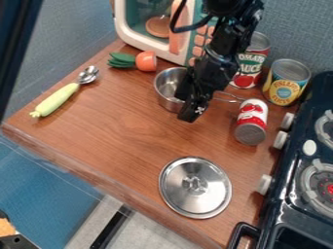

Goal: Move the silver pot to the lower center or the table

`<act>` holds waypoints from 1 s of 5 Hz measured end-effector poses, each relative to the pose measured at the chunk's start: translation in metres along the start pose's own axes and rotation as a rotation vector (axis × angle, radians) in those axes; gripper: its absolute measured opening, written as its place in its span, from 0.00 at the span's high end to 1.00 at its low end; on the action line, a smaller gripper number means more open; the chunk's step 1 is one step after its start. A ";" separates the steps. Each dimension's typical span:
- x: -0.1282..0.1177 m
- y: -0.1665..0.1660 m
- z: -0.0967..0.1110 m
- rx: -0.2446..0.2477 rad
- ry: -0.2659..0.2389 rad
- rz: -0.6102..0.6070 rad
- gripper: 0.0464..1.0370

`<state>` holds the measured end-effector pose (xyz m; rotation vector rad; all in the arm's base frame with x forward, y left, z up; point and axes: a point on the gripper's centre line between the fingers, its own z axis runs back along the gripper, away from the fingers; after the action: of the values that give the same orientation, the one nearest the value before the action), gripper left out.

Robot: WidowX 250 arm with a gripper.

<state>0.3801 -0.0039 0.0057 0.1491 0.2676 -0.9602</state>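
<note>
The silver pot point(166, 86) stands upright on the wooden table, just in front of the toy microwave, and its wire handle points right toward the cans. My gripper point(191, 106) hangs at the pot's right side, covering part of its rim and wall. Whether it touches the pot is hard to make out. The table's lower center point(139, 153) is bare wood left of a silver lid.
The silver lid point(195, 187) lies near the front edge. A tipped red-and-white can point(251, 121), two upright cans and the black stove point(286, 194) are at right. A green-handled spoon point(57, 98) and an orange toy vegetable point(145, 61) lie at left and back.
</note>
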 end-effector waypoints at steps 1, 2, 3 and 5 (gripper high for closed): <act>0.002 0.008 -0.004 -0.018 -0.046 -0.040 0.08; -0.002 0.012 -0.013 -0.050 -0.112 -0.035 0.37; -0.011 0.010 -0.015 -0.077 -0.188 -0.042 0.68; -0.013 0.011 -0.013 -0.046 -0.213 -0.054 0.95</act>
<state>0.3799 0.0153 -0.0030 -0.0029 0.0978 -1.0140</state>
